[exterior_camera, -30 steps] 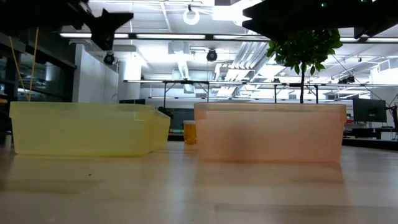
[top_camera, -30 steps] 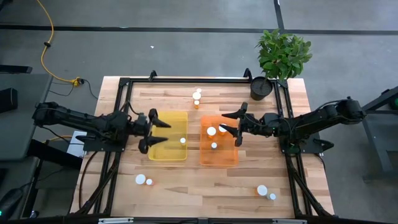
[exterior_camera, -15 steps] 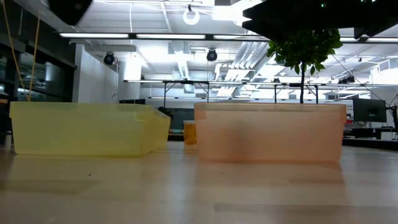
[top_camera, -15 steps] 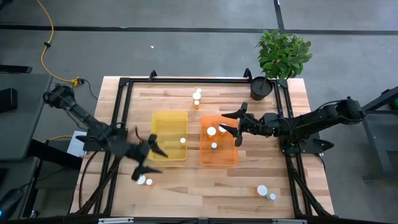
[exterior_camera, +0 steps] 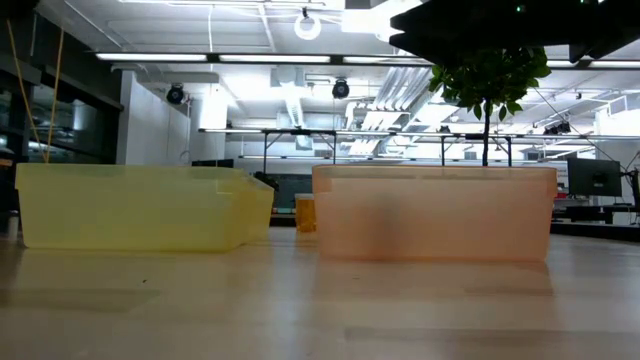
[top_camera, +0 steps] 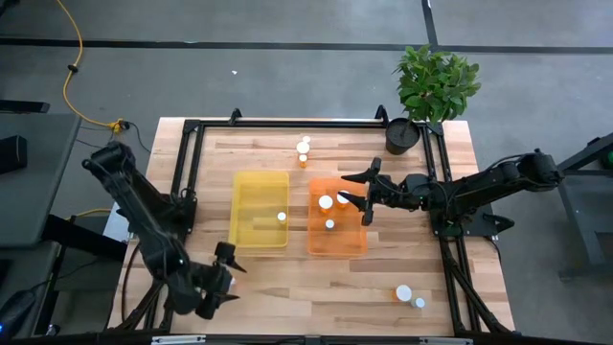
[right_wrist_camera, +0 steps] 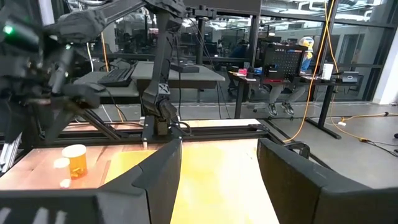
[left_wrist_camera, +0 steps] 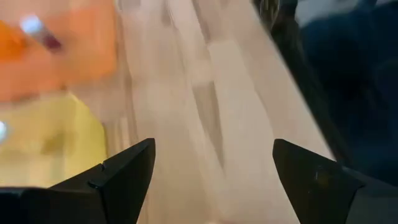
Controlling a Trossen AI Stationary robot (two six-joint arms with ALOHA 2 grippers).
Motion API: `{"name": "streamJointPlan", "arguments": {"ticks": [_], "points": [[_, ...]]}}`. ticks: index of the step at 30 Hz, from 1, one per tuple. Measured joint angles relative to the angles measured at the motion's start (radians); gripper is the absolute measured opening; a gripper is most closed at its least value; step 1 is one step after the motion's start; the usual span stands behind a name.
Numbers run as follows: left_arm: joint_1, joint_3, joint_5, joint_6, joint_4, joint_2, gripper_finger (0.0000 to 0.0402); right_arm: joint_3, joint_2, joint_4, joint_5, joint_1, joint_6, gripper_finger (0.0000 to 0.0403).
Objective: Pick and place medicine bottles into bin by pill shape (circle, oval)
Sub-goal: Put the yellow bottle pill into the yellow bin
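Note:
My left gripper (top_camera: 228,271) is open and empty above the table's near left part; its own view (left_wrist_camera: 211,180) is blurred. My right gripper (top_camera: 364,196) hangs open and empty over the orange bin (top_camera: 351,241). That bin holds three white-capped bottles (top_camera: 326,202), two of them orange. The yellow bin (top_camera: 251,196) holds one bottle (top_camera: 282,217). Three bottles (top_camera: 304,149) stand at the far middle and two (top_camera: 406,293) at the near right. The arm hides much of the table under my left gripper.
A potted plant (top_camera: 433,86) stands at the far right corner. A black frame (top_camera: 287,123) runs along the far and side edges. Bare wood (top_camera: 316,278) lies between the bins and the near edge. In the low view both bins (exterior_camera: 130,208) (exterior_camera: 435,213) stand side by side.
My left gripper has swung from the yellow bin's left side toward the table's near edge, turning as it went and staying open. It now stands over the spot where two bottles lay at the near left, and one of them still shows partly between the fingers. My right gripper has kept still.

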Motion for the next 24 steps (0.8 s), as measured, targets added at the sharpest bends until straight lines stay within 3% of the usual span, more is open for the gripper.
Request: {"name": "streamJointPlan", "arguments": {"ticks": [9, 24], "points": [[-0.010, 0.000, 0.131, -0.243, -0.152, 0.081, 0.0314, 0.000, 0.000, -0.012, 0.000, 0.000, 0.000, 0.0204], [-0.010, 0.001, 0.181, -0.261, -0.181, 0.197, 0.0314, 0.000, 0.000, -0.019, 0.000, 0.000, 0.000, 0.0204]]}}
